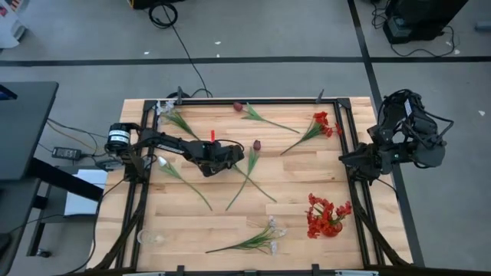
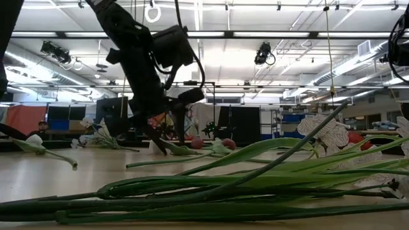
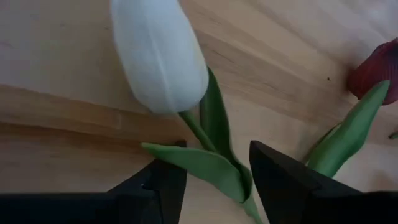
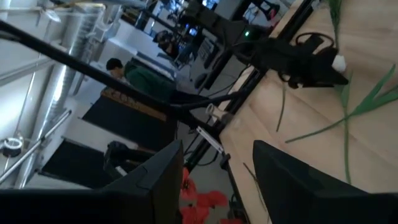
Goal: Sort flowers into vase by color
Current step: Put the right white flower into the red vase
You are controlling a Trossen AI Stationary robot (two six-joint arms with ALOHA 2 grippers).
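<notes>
A white tulip bloom (image 3: 160, 56) lies on the wooden table just ahead of my left gripper (image 3: 214, 180). Its green stem (image 3: 196, 130) and a leaf (image 3: 199, 165) run back between the two open fingers. In the high view my left gripper (image 1: 226, 157) is at mid table and hides this tulip. It reaches down to the tabletop in the low view (image 2: 158, 140). A maroon tulip bud (image 1: 257, 144) lies just to its right and shows in the left wrist view (image 3: 379, 68). My right gripper (image 4: 217, 180) is open and empty at the table's right edge (image 1: 353, 159).
Red clustered blooms lie at the far right (image 1: 322, 124) and the near right (image 1: 326, 218). White sprays lie at the front (image 1: 268, 234) and the far left (image 1: 165, 107). Another maroon bud (image 1: 238, 106) and a white-budded stem (image 1: 163, 162) lie nearby. A small clear thing (image 1: 149, 238) lies front left.
</notes>
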